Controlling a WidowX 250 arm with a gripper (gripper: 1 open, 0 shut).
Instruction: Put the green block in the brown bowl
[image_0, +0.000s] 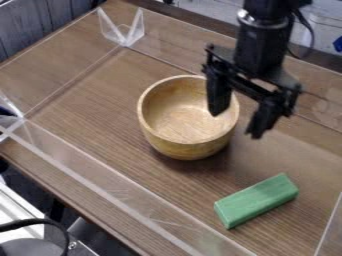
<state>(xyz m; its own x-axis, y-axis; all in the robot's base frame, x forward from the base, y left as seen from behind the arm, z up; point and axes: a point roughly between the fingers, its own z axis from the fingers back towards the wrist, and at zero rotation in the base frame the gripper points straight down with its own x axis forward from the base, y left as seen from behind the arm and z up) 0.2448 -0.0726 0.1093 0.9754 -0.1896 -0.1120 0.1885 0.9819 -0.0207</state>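
1. The wood-grain tabletop (80, 100), fenced by low clear plastic walls (80, 185), serves as the work area; the walls presumably keep loose items from sliding off.
2. The black robot arm (267, 35) enters from the upper right and hangs over the table with its wrist pointing straight down, a pose suited to a pick from above.
3. The round, light brown wooden bowl (187, 125) stands upright near the middle of the table with nothing in it. Its wide open mouth faces up, so a drop from above should suffice.
4. The black two-fingered gripper (247, 105) hovers above the bowl's right rim, its fingers spread wide and holding nothing. It appears to lie between bowl and block, which I judge to be an approach toward the pick.
5. The small, flat, matte green rectangular block (255, 201) lies on the table at the lower right, well apart from the bowl and not yet grasped; its long axis runs diagonally.
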